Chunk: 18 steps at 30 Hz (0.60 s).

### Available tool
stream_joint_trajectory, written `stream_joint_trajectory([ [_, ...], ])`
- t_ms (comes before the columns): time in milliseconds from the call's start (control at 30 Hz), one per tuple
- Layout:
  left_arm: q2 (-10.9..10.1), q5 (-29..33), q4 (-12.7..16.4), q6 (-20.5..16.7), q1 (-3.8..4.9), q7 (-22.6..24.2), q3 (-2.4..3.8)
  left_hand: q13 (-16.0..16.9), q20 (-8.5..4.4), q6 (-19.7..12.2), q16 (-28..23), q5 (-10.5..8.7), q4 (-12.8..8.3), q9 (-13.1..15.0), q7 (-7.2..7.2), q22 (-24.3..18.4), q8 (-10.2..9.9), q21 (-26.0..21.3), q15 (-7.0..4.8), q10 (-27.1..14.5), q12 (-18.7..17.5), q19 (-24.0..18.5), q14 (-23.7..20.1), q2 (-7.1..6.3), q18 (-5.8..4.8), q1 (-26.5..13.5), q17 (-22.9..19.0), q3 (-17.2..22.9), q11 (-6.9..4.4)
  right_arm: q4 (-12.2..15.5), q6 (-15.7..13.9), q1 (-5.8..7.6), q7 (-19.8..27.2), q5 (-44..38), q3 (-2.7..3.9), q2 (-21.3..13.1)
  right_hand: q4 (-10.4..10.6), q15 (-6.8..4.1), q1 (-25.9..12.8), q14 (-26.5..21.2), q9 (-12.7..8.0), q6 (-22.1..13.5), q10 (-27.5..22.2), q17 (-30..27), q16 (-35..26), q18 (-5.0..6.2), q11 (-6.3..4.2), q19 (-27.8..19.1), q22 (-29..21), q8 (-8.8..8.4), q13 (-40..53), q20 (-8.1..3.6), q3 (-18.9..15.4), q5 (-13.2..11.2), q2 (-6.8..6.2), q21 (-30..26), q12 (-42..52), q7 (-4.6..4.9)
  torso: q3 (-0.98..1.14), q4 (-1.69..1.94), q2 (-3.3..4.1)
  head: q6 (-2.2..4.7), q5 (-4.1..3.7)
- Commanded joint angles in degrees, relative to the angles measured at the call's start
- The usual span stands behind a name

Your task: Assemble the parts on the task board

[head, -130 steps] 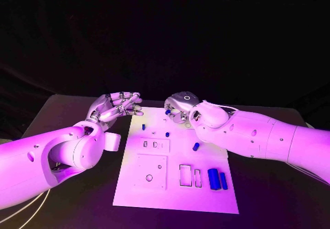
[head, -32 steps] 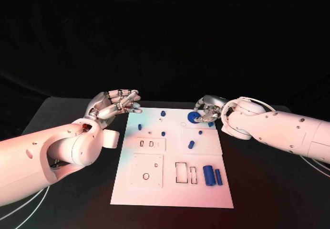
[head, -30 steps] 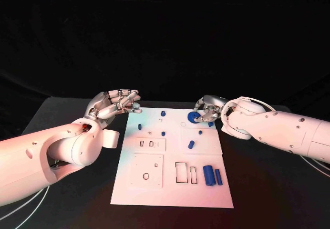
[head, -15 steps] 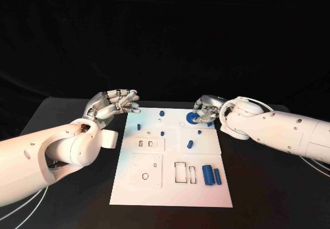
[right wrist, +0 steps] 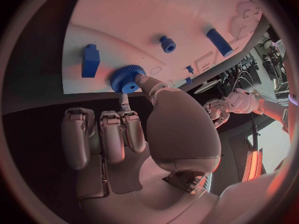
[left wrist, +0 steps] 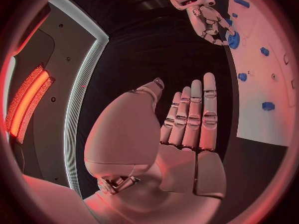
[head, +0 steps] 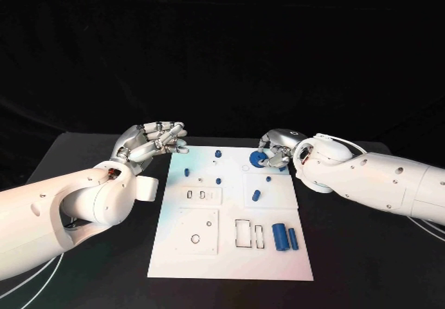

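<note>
A robotics lab or demonstration studio: a matte black worktop (head: pixel 92 257) stands before black backdrop curtains (head: pixel 222 58). On it lies a flat white rectangular task board (head: pixel 232 257) with cut-out slots.

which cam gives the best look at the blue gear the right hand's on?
Right wrist view: the blue gear sits close, its teeth visible, with the right hand pinching it at the task board. Head view shows it small and partly covered by fingers; left wrist view, a distant blue disc.
</note>
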Motion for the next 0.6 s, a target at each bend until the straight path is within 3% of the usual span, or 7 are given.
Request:
stream_joint_trajectory([
  [33,0.04,0.1,0.02,1.08,0.08,0.2,0.04,0.09,-0.03,-0.4,0.19,-0.14,-0.05,0.0,0.37,0.05,-0.39,0.2,0.2,-0.1,-0.29,-0.51,-0.39,0.37,0.14,0.26,0.05,0.11,0.02,1.83,-3.09,-0.1,-1.32,-3.42,-0.01,-0.73,0.27,-0.41,-0.47,5.41,-0.04,0.34,2.57,12.56,0.25,-0.93,-0.45,1.48,6.34,0.01,10.57,-0.31,0.23,0.23,0.43,0.41,0.25,-0.1,0.0,0.06,-0.03,0.11,0.02],
  [300,0.11,0.1,-0.12,1.11,0.07,0.18,0.04,0.09,-0.03,-0.4,0.22,-0.14,-0.06,0.0,0.38,0.06,-0.4,0.22,0.2,-0.1,-0.31,-0.52,-0.41,0.39,0.14,0.27,0.08,0.11,0.03,6.96,-6.74,0.83,-3.47,-7.7,0.29,-1.43,0.34,-0.44,-0.61,5.44,-0.11,0.37,2.81,12.67,0.27,-1.08,-0.51,1.81,6.97,-0.08,10.89,-0.36,0.23,0.4,0.33,0.81,0.46,-0.15,-0.06,-0.02,-0.08,0.52,0.05],
  [600,0.16,0.1,-0.02,1.06,0.08,0.21,0.04,0.09,-0.03,-0.4,0.22,-0.14,-0.06,0.0,0.38,0.06,-0.4,0.22,0.2,-0.1,-0.31,-0.52,-0.41,0.39,0.14,0.27,0.08,0.11,0.03,7.97,-7.45,1.32,-4.91,-11.81,0.22,1.85,0.41,-0.47,-0.7,5.45,-0.18,0.39,2.82,12.72,0.29,-1.15,-0.54,1.95,7.24,-0.2,10.89,-0.4,0.28,0.5,0.34,0.98,0.46,-0.17,-0.09,0.08,0.05,0.92,0.47],
])
